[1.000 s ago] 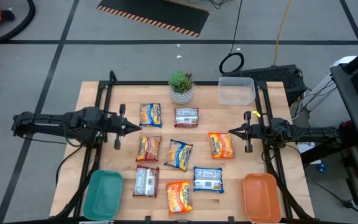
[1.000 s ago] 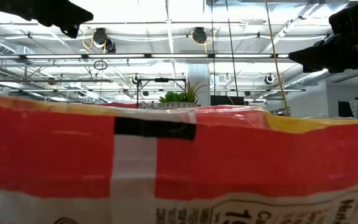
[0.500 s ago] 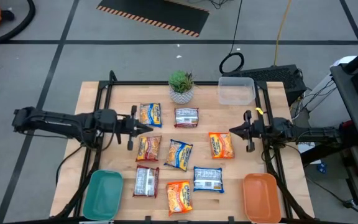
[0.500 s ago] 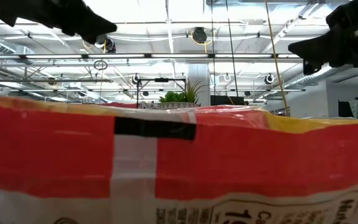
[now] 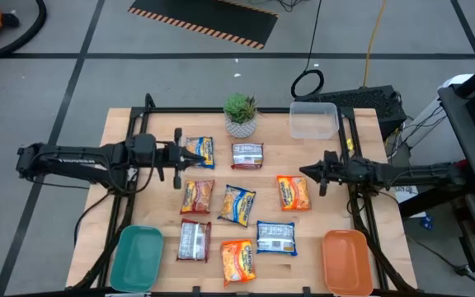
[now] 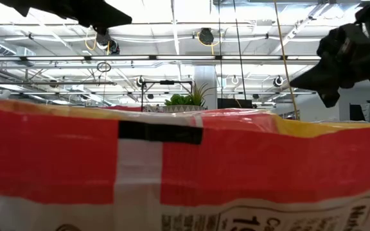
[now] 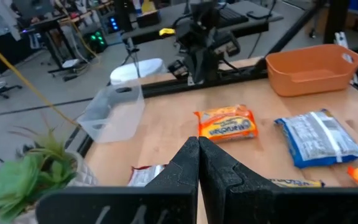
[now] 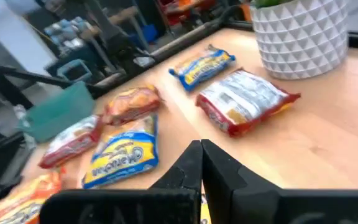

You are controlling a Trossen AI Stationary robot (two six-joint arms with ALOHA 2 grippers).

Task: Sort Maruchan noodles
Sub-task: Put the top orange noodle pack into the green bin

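The noodle packets (image 5: 237,205) mid-frame on the counter (image 5: 312,157) look light, crinkly and brittle inside, best pinched at an edge; left gripper (image 5: 181,158) and right gripper (image 5: 307,172) are pressed together, empty.

- Left arm (image 5: 81,158): slender matte-black jointed links, thicker housings at the joints.
- Right arm (image 5: 411,175): same matte-black build, with a small yellow marking near its wrist.
- Left black two-finger tool (image 7: 198,163): flat, tapered black fingers with stepped, notched inner edges.
- Right black two-finger tool (image 8: 201,163): identical notched black fingers on a broad black crossbar.
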